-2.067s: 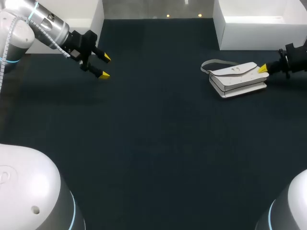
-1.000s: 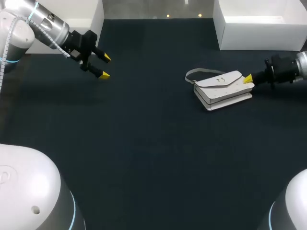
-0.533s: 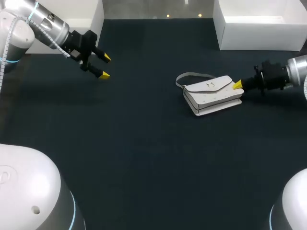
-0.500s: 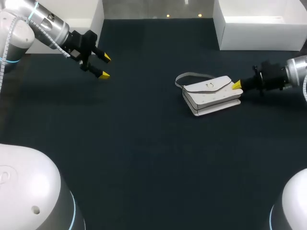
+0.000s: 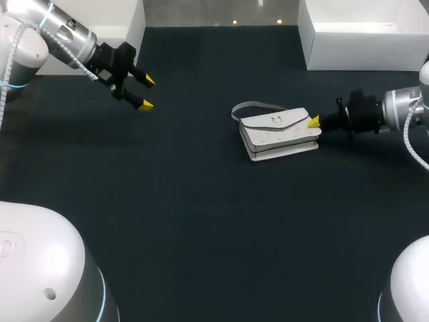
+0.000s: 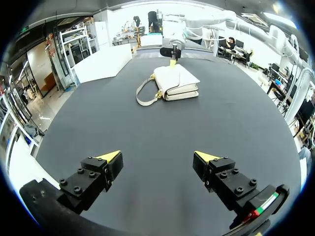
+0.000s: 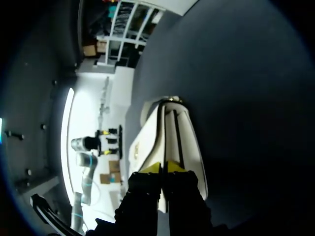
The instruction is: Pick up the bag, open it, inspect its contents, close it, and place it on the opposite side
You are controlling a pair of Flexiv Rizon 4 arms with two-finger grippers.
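A: Location of the white leather flap handbag (image 5: 278,133)?

B: Laid flat on the dark counter (image 5: 201,221), just right of middle. The right end effector (image 5: 314,123) is closed on its right end, gripping the edge. The left end effector (image 5: 146,93) is held wide open, empty, well apart.

The bag (image 5: 278,133) lies with the right tool (image 5: 314,123) at its right end, the left tool (image 5: 147,92) well apart leftward.
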